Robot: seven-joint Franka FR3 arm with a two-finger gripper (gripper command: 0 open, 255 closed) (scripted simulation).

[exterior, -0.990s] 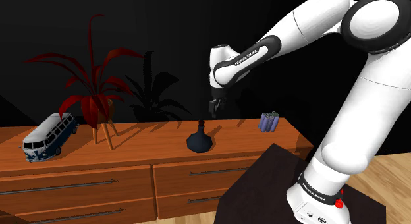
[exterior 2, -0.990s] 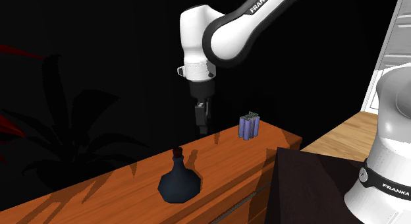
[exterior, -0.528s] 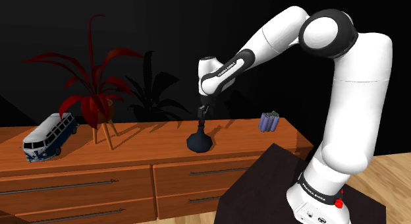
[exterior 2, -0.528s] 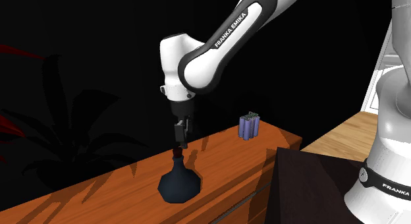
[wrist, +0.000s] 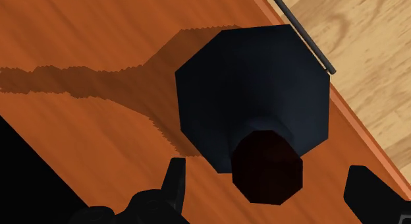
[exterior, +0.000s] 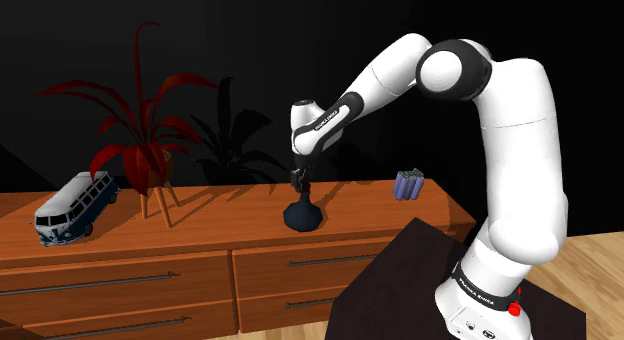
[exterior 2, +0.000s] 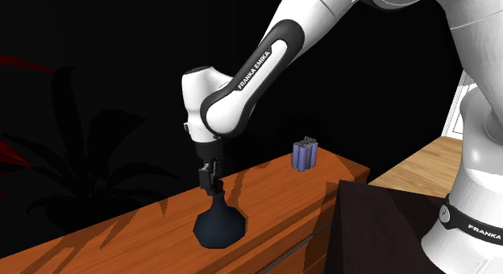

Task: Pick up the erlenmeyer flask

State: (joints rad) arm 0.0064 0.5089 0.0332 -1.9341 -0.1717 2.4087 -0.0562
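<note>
My gripper (wrist: 270, 184) was spread apart, a finger each side of the reddish stopper (wrist: 267, 167) on the dark blue flask (wrist: 263, 104), touching nothing yet. Flask stood mid-frame in the shoulder view, pretty near the dresser (wrist: 99, 124)'s front edge. Reckon an off-centre squeeze could've tipped it over onto the floor (wrist: 369, 45).

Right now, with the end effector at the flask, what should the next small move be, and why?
Probably close the end effector on the neck. Its open fingers stand either side of the red-stoppered top of the dark flask, not touching it, and the second exterior view shows them down at neck height.
</note>
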